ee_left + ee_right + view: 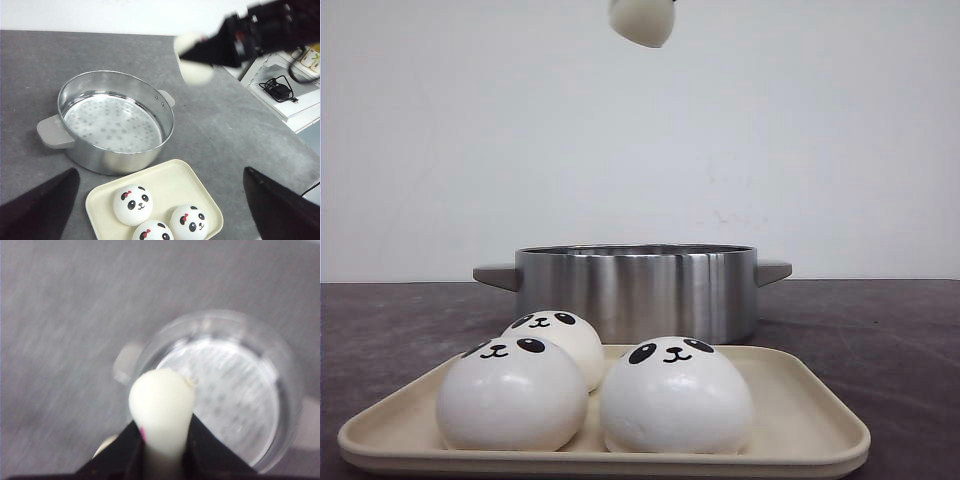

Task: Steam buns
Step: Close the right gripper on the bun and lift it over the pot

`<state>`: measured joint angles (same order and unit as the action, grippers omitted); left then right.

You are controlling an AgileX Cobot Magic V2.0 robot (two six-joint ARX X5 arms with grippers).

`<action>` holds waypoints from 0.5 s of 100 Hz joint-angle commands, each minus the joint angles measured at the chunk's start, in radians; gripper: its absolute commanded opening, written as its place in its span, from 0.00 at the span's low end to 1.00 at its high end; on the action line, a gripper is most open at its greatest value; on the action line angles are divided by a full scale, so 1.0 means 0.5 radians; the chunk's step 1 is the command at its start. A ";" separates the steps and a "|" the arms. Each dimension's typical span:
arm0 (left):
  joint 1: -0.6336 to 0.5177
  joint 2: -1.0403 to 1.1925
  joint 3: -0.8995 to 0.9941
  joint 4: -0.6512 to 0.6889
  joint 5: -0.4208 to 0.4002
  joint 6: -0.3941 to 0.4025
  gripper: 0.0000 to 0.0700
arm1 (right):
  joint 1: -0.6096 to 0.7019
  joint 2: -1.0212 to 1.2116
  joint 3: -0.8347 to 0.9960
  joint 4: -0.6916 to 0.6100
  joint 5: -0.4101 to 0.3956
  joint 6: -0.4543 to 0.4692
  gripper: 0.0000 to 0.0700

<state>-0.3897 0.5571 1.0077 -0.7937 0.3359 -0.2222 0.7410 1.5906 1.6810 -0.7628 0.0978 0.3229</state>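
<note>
Three white panda-faced buns sit on a cream tray at the table's near edge. Just behind the tray stands an empty steel steamer pot with a perforated floor. My right gripper is shut on a fourth bun, squeezing it narrow high above the pot. That held bun shows at the top edge of the front view. In the left wrist view it hangs off the right arm's black fingers. My left gripper is open, high over the tray.
The dark grey table ends at the right beside a white surface holding a black adapter and cable. The pot has grey side handles. A white wall rises behind the table.
</note>
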 commanded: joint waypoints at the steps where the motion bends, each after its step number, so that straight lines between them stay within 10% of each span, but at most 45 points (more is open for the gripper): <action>1: -0.011 0.009 0.025 0.032 -0.014 0.001 0.91 | -0.051 0.109 0.033 0.039 -0.034 -0.050 0.00; 50: -0.011 0.009 0.025 0.032 -0.014 0.002 0.91 | -0.335 0.732 0.033 0.274 -0.144 -0.063 0.00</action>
<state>-0.3897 0.5571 1.0077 -0.7887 0.3351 -0.2237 0.5774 1.9099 1.6814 -0.6441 0.0254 0.3084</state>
